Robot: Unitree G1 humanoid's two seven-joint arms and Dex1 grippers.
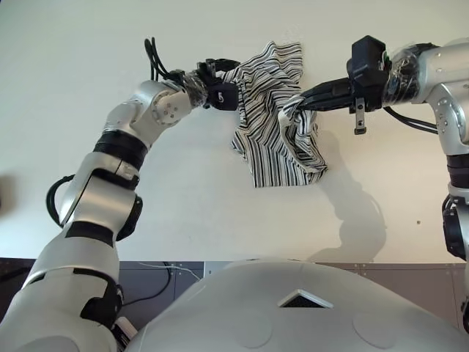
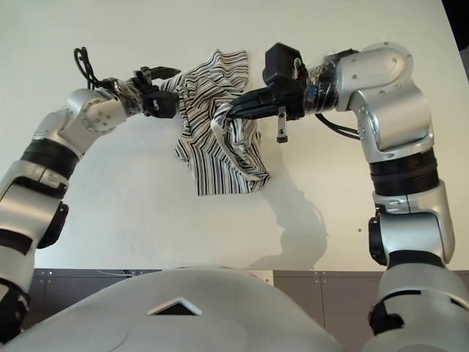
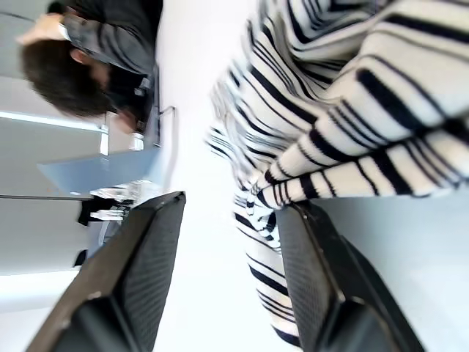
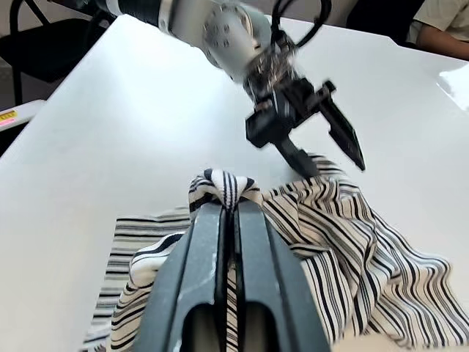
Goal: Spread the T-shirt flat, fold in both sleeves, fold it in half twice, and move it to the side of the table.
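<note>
Your striped T-shirt (image 1: pixel 275 128) sits in the upper middle of the left eye view. It is a crumpled black-and-white bundle on the white table (image 1: pixel 88 44). Its upper part appears to be lifted off the surface, and the lower end drapes down toward the tabletop.

Your right gripper (image 1: pixel 294 105) comes in from the upper right of that view. Its fingers are pressed together on a raised fold of the fabric. In the right wrist view, this pinched ridge of stripes stands up right at the fingertips.

Your left gripper (image 1: pixel 223 79) is at the upper left edge of the shirt. Its fingers are spread wide and clamp nothing. One finger (image 3: pixel 322 286) is touching or just beside the cloth, and which of the two cannot be told.

As for progress, you seem to be in the first step, opening the shirt out:
- The garment is bunched, not flat.
- The sleeves cannot be made out in the folds.
- No sleeve has been folded in, and neither half-fold has been made.
- The shirt is in the middle of the table, not at its side.

So nearly the whole task looks to be left.

No brand, label or writing can be read on the shirt, which shows stripes and nothing else. A small yellow label (image 4: pixel 9 116) sits at the far left edge of the right wrist view, and its print is too small to make out.
</note>
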